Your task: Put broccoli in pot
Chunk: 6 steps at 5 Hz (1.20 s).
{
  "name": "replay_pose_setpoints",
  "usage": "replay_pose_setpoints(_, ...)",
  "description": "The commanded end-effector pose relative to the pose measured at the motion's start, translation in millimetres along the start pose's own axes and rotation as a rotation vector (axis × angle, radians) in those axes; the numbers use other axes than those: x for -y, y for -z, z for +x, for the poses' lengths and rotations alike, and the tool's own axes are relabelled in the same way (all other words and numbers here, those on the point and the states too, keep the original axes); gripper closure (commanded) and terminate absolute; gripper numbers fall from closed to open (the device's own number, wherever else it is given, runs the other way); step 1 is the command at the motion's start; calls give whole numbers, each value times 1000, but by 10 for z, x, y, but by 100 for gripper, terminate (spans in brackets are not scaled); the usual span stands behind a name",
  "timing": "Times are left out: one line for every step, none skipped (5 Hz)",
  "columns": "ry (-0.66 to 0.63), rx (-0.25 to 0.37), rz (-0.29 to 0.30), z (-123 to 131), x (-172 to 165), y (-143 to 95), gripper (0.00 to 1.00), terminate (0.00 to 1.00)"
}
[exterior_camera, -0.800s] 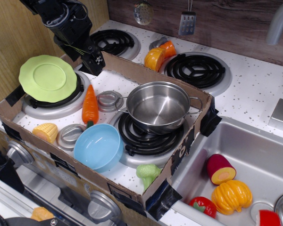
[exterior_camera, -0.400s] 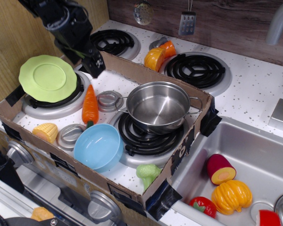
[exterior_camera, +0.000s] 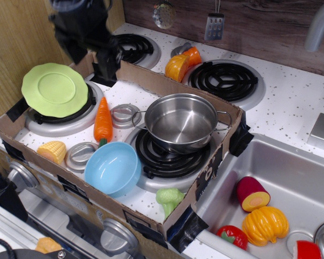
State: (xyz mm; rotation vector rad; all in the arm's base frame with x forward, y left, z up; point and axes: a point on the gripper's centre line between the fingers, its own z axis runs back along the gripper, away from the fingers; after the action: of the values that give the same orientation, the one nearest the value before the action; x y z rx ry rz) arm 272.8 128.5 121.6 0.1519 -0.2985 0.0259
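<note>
The pale-green toy broccoli [exterior_camera: 170,197] lies on the white stove top at the front corner of the cardboard box, just in front of the near right burner. The shiny steel pot [exterior_camera: 181,122] stands empty on that burner. My gripper [exterior_camera: 106,60] is blurred by motion at the back left, above the box's far wall, far from both broccoli and pot. Its fingers point down and hold nothing that I can see. The blur hides whether they are open or shut.
A cardboard box wall [exterior_camera: 167,84] rings the stove. Inside are a light-blue bowl [exterior_camera: 113,168], a carrot [exterior_camera: 102,120], a green plate [exterior_camera: 54,89] and a corn piece [exterior_camera: 52,151]. Orange toy food [exterior_camera: 182,61] sits behind the box. The sink [exterior_camera: 291,178] at right holds more toy vegetables.
The arm has risen and shifted slightly right at the back left, and is now blurred. Broccoli, pot and the other things have not moved.
</note>
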Motion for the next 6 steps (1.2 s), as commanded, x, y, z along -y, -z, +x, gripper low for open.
replay_pose_setpoints(-352, 23, 116, -137, 420, -656, 0, 0)
replay_pose_setpoints(-604, 36, 162, -256, 756, -644, 0, 0)
replay_pose_setpoints(-839, 66, 185, -289, 1014, -472, 0, 0)
replay_pose_setpoints(-1017, 2, 163, -258, 1174, -305, 0, 0)
replay_pose_setpoints(-1096, -105, 112, -314, 1272, -111, 0, 0)
replay_pose_setpoints(-1157, -117, 119, -436, 1385, 63, 0, 0)
